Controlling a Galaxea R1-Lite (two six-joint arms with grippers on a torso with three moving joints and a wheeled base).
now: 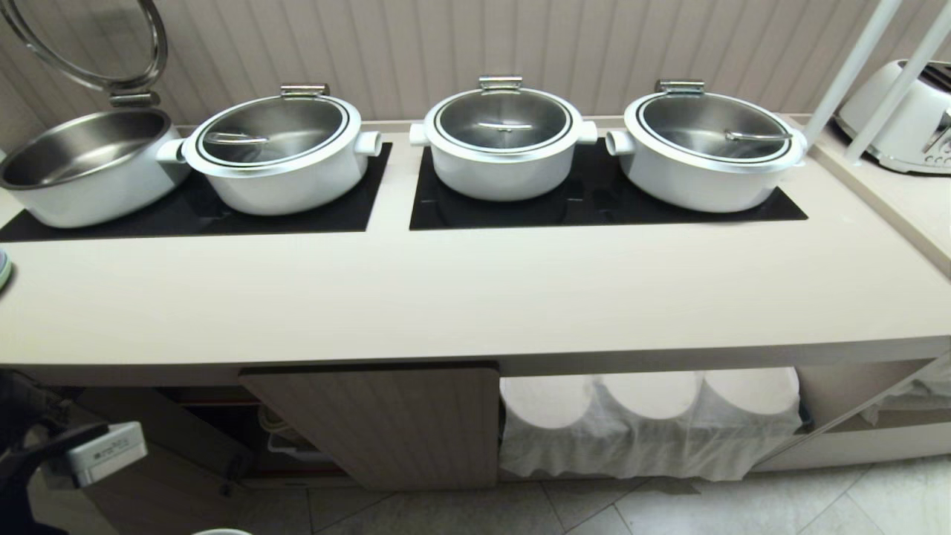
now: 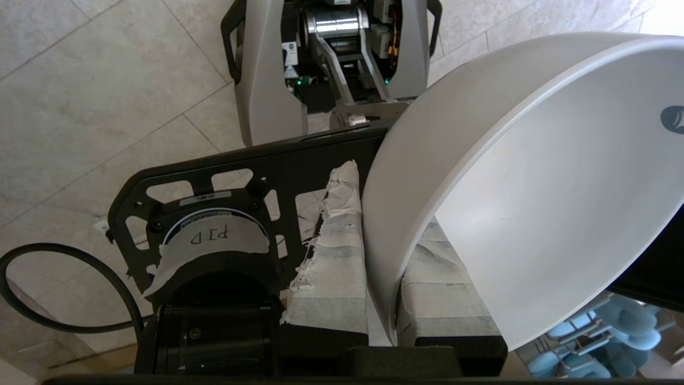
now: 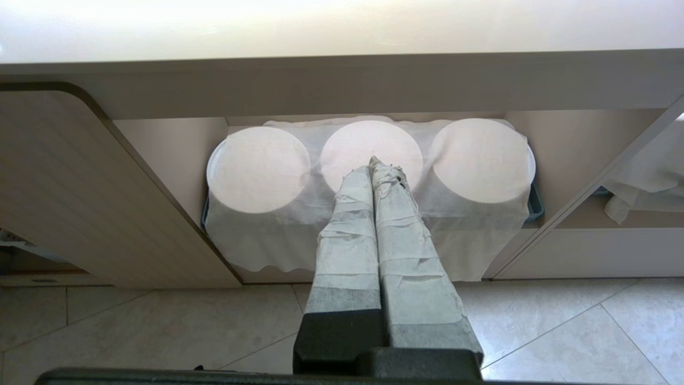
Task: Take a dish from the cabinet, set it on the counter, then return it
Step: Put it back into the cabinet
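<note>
Four white pots (image 1: 504,141) sit on black panels (image 1: 605,204) along the beige worktop (image 1: 475,297), the leftmost pot's lid raised, above a half-open fluted cabinet door (image 1: 386,423) and cloth-draped plates (image 1: 646,416).

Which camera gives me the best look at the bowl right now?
The left wrist view: the bowl fills it, its rim clamped between the left gripper fingers. The head view shows only a sliver of white rim at its bottom edge, perhaps the bowl; the right wrist view shows none of it.
</note>
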